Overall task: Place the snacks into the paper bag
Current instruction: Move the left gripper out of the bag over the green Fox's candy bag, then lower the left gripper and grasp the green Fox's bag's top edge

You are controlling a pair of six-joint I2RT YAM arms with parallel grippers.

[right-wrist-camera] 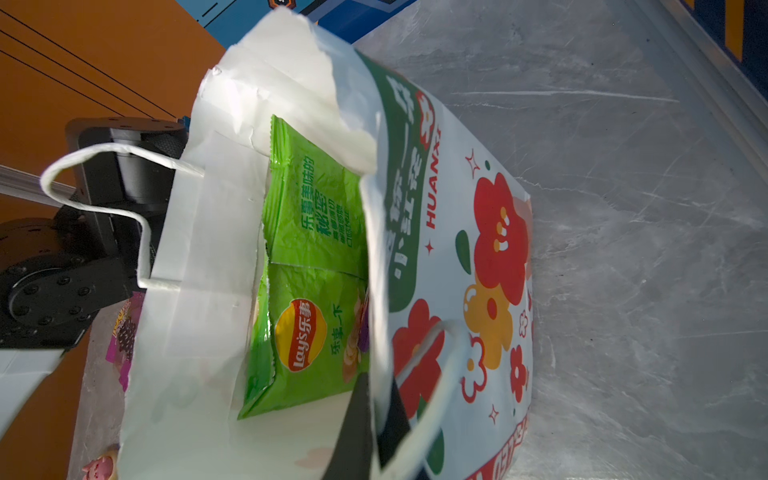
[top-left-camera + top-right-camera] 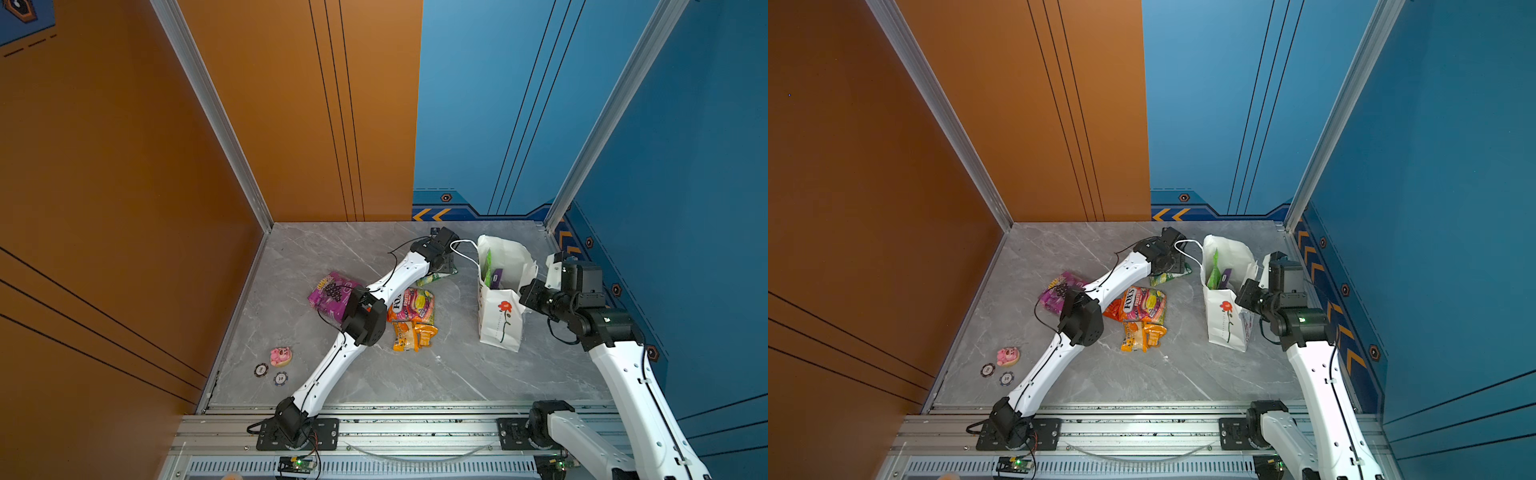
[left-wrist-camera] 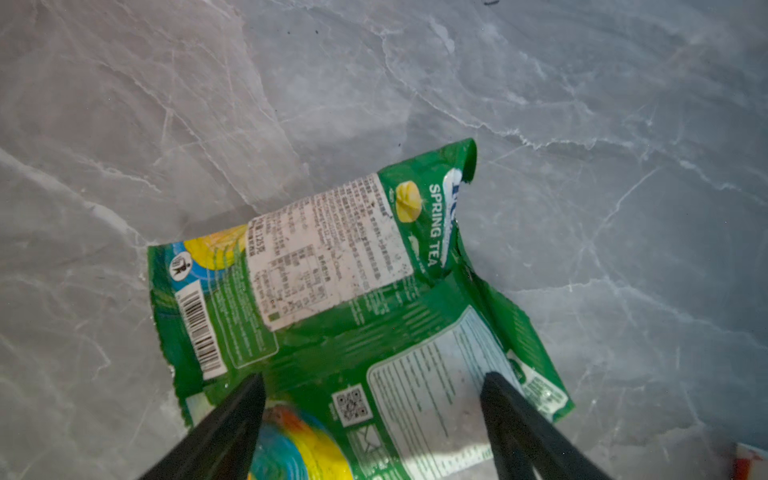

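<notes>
Green packet (image 3: 353, 291), white paper bag (image 2: 494, 332) (1 red flower (image 2: 505, 306))

Grey marble tabletop (image 2: 415, 374): a green Spring Tea packet (image 3: 332, 270) lies under the left gripper (image 3: 374, 380). The FOX'S packet (image 2: 413, 305), orange-yellow packets (image 2: 413, 336) and purple packet (image 2: 330, 293) lie back along its arm. The paper bag (image 2: 500, 320) stands at the right gripper (image 1: 376, 386). The pink toy (image 2: 281, 356) and poker chips (image 2: 261, 369) are well away from both.

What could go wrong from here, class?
1. The left claw stands open over the flat green packet; it may slip on the crinkly film.
2. The right claw pinches only the rim of the paper bag; thin paper might tear or tip.
3. The bag's cord handle loops near the left arm and might snag.
</notes>
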